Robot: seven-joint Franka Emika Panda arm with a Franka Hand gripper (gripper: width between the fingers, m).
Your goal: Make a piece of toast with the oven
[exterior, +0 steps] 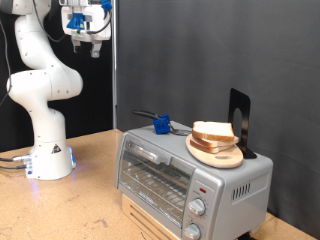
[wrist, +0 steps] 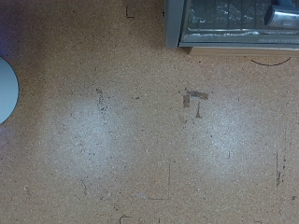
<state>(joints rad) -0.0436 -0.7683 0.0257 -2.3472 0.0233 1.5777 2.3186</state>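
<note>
White Franka Panda arm (exterior: 42,85) stands upright at far left; its 2-finger gripper (exterior: 90,45) hangs raised, pointing down, holding nothing.

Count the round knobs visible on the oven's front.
2, both at the exterior view's right end of the oven front: upper knob, lower knob at the frame's bottom edge. More may lie below, cropped.

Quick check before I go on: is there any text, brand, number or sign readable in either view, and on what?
None can be read.
Robot base: a small dark triangular sign, too small to read.
Oven: marks around the knobs, too blurred to read.
Toast on the plate, blue object, claw: no text visible.
Wrist view: tabletop with scuffs only, no lettering.
</note>
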